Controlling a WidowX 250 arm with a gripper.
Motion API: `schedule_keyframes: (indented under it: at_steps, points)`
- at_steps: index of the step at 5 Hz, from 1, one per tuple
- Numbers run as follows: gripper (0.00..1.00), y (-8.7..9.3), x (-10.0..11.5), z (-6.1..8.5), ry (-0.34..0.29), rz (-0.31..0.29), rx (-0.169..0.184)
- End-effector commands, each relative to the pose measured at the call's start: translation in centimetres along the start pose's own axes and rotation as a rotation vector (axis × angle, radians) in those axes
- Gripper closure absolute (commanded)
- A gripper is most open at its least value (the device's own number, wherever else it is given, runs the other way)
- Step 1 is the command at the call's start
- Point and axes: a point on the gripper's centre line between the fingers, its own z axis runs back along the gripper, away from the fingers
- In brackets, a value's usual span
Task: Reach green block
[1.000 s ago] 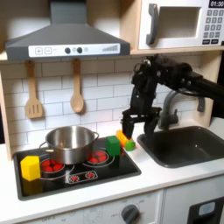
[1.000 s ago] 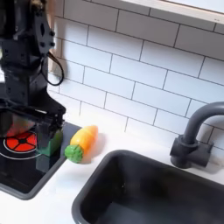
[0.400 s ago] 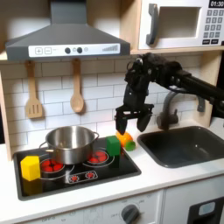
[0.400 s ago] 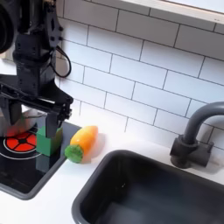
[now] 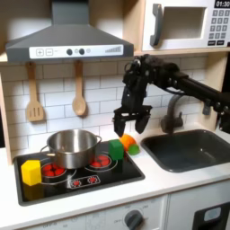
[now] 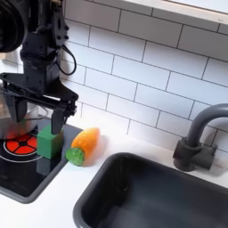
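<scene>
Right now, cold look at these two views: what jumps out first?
The black arm's pincer hangs open above the green block, which sits at the stove's right edge in the first exterior view; there is a clear gap between them. A steel pot stands between the two burners, and a yellow cube sits at the stove's left corner. Right of the stove is the dark sink with its faucet.
</scene>
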Motion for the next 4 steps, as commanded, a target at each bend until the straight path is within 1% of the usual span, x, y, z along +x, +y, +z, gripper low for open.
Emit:
schedule_keyframes:
  at_steps: [1, 2, 3, 4]
  points:
    - [0.00, 0.6, 1.1, -0.6, 0.003, 0.020, 0.011]
    - [0.00, 0.7, 1.3, -1.2, 0.008, 0.003, 0.007]
    - [0.00, 0.8, 1.2, -1.8, 0.026, -0.008, 0.011]
    - [0.00, 1.0, 1.4, -2.0, 0.020, -0.011, 0.017]
